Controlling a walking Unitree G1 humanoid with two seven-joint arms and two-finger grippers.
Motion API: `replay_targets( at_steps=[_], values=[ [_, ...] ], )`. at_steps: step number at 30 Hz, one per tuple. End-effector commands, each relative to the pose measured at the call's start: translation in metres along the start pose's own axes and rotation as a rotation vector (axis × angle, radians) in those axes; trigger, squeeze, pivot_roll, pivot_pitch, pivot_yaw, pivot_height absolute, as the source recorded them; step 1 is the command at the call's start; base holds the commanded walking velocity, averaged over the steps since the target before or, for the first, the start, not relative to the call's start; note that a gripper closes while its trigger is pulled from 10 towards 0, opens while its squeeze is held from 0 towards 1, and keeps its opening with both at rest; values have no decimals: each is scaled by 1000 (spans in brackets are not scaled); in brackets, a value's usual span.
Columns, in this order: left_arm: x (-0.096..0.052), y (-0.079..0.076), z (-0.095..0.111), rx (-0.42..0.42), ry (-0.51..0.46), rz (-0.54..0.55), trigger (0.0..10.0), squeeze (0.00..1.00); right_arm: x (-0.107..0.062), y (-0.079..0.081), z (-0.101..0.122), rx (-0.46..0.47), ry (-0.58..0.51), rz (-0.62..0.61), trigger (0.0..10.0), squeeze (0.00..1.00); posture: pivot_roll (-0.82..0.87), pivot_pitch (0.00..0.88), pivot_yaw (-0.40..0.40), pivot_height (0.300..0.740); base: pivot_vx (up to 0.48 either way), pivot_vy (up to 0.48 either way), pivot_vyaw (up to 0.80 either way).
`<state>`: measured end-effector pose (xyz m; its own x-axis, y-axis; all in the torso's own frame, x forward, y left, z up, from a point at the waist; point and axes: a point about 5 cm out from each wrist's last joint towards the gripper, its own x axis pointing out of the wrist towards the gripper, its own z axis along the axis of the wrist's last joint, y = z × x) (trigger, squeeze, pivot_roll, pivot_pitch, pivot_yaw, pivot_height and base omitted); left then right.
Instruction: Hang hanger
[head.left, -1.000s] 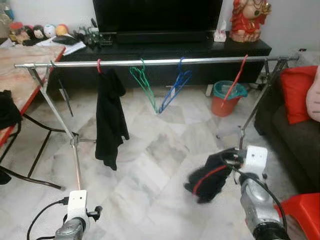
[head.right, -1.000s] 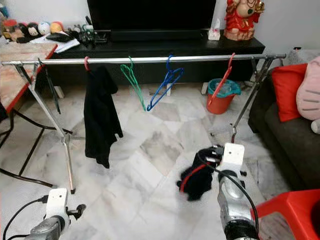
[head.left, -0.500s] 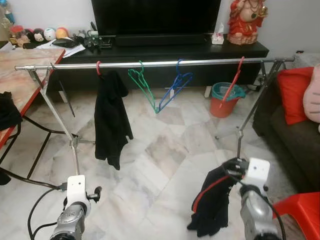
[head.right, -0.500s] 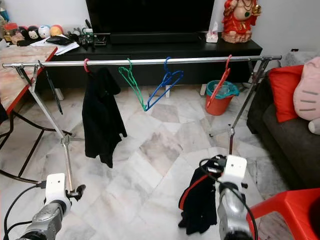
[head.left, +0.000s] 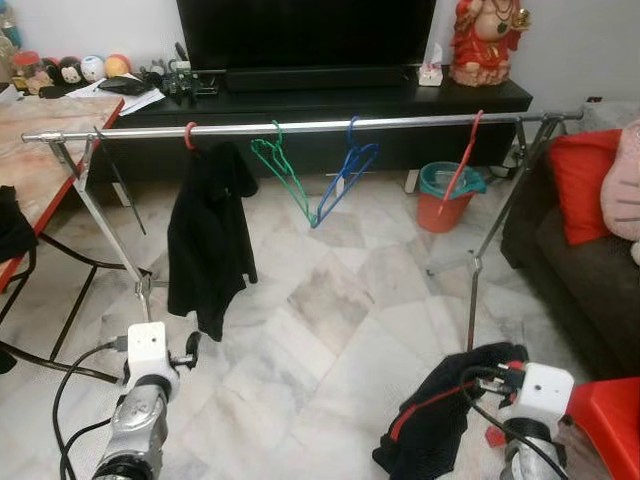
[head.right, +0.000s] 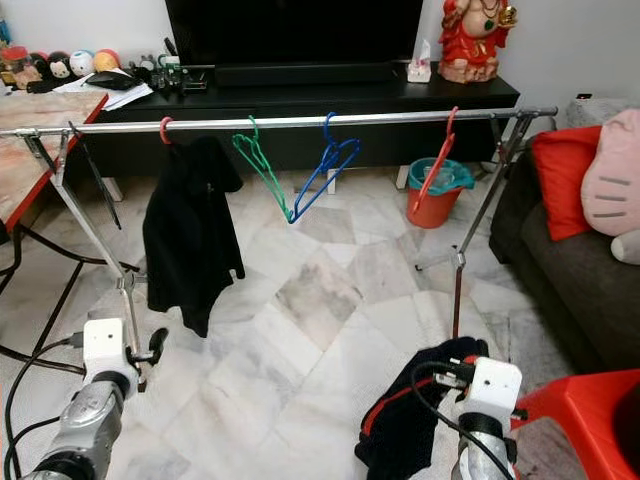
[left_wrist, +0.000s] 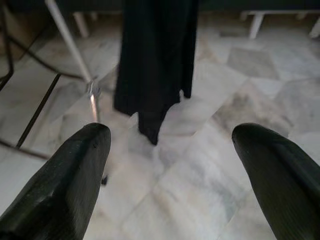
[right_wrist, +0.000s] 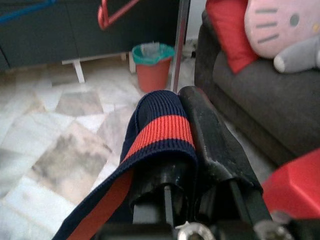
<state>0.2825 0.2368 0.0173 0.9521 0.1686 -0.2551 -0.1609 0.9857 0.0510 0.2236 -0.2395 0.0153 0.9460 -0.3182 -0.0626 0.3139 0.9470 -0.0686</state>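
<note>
A silver clothes rail (head.left: 300, 127) crosses the room. On it hang a black garment (head.left: 207, 235) on a red hook, an empty green hanger (head.left: 285, 170), an empty blue hanger (head.left: 345, 175) and an empty red hanger (head.left: 462, 160). My right gripper (right_wrist: 182, 117) is low at the front right, shut on a dark garment with a red stripe (head.left: 430, 425) that droops to its left. A hanger inside that garment cannot be made out. My left gripper (left_wrist: 170, 150) is open and empty, low at the front left, pointing at the hanging black garment.
An orange bucket (head.left: 443, 195) stands behind the rail's right leg. A dark sofa (head.left: 570, 260) with a red cushion (head.left: 590, 170) is on the right, a red stool (head.left: 612, 410) by my right arm. A marble-topped table (head.left: 40, 150) stands left, a TV cabinet (head.left: 330, 100) behind.
My right arm has come nearer, and the striped garment now hangs down from it. The left arm has come up and forward a little. The camera has shifted slightly.
</note>
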Motion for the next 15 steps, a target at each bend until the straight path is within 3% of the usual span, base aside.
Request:
replay_targets(
  at_steps=[1,11,13,15],
  values=[
    [-1,-3,3,6,-41,-19,10000,0,3,0,12,-7,-56,-1,10000,0,-166,0,1,740,0,0,0],
    [-2,-22,38,82,-237,-87,10000,0,5,7,34,-16,-123,39,10000,0,-121,0,5,740,0,0,0],
    [-2,-22,38,82,-237,-87,10000,0,5,7,34,-16,-123,39,10000,0,-121,0,5,740,0,0,0],
    [-5,-34,53,113,-308,-138,10000,0,4,13,38,-17,-123,58,10000,0,-100,0,-3,740,0,0,0]
  ],
)
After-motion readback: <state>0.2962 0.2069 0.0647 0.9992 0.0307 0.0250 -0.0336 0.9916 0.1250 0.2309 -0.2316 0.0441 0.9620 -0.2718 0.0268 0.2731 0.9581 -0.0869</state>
